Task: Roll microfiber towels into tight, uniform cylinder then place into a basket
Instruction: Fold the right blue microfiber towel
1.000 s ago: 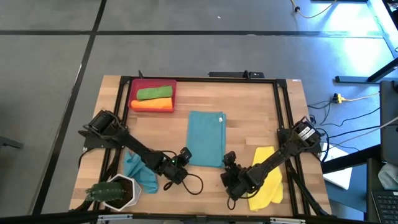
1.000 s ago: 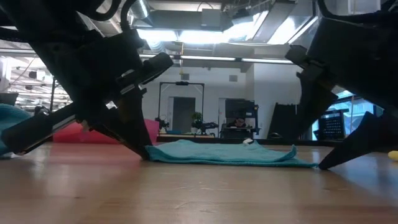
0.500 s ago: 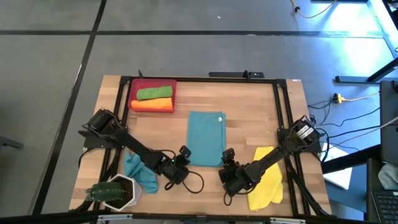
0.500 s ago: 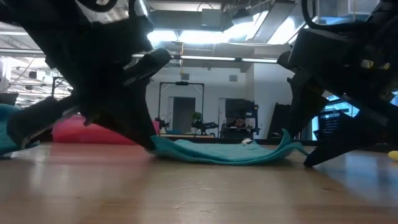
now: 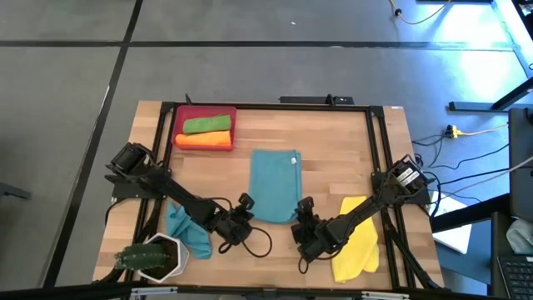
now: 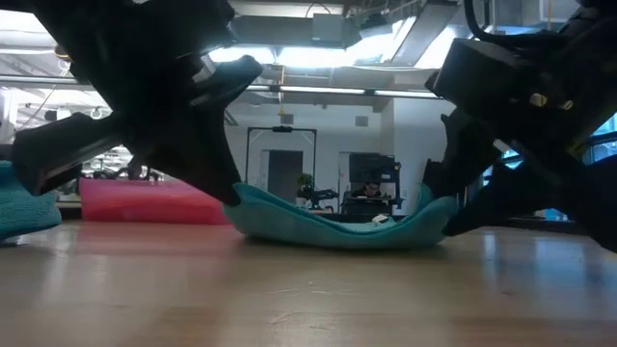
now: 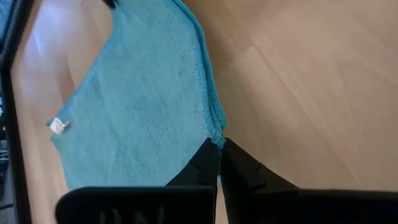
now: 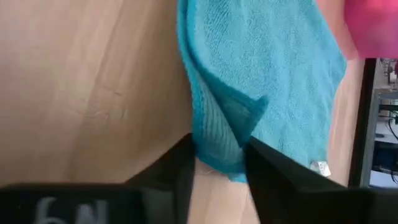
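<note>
Teal towel at mid-table, long axis running from the near edge toward the far one, near corners lifted
Soft, light and limp, it likely sags unless pinched at both near corners: left gripper nipped shut on one, right gripper closing on a folded bunch; the red basket at the far left holds two rolls

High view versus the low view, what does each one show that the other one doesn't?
Only the high view shows the yellow towel, the white pot with a plant and the green and orange rolls lying in the red basket. Only the low view shows the flat teal towel's near corners lifted off the table, and the room behind. Both show the left gripper pinching one of those corners and the right gripper closing on the other.
</note>
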`<state>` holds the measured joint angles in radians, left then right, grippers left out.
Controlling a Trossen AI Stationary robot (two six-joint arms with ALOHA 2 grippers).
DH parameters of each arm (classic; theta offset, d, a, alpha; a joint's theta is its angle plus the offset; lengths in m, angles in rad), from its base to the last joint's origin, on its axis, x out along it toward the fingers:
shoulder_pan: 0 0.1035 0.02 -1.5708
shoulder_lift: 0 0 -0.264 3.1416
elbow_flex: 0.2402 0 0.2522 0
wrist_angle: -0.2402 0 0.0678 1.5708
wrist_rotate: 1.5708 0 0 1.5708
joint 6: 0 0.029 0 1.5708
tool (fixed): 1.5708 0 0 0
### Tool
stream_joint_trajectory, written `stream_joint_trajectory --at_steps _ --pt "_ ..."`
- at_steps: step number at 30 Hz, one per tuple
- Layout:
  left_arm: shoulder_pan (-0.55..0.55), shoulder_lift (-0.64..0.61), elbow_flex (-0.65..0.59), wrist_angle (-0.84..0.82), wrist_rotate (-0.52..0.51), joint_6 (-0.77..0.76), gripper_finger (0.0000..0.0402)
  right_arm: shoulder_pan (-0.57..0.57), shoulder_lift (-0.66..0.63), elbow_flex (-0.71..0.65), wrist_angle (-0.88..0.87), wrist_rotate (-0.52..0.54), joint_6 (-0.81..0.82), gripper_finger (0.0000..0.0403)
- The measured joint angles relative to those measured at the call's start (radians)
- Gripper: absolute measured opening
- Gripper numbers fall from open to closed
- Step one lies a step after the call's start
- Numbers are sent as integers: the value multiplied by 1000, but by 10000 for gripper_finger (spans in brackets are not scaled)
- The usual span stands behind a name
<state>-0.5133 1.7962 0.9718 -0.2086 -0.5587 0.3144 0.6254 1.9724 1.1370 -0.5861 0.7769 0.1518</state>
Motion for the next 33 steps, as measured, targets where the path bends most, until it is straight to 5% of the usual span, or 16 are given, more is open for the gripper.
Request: stream_joint_trajectory --at_steps 7,11,19,26,33 --pt "-11 0 0 -12 1 -21 0 1 0 0 30 -104 13 11" --pt "-34 -3 0 -12 13 -66 0 16 -1 0 79 -182 50 13" --pt "-120 -78 48 31 280 -307 0 92 -108 1 323 -412 144 6" --pt "-163 -122 61 24 204 -281 0 136 -177 3 363 -352 150 4" --pt "22 -127 3 -41 307 -287 0 28 -177 -139 374 -380 269 4"
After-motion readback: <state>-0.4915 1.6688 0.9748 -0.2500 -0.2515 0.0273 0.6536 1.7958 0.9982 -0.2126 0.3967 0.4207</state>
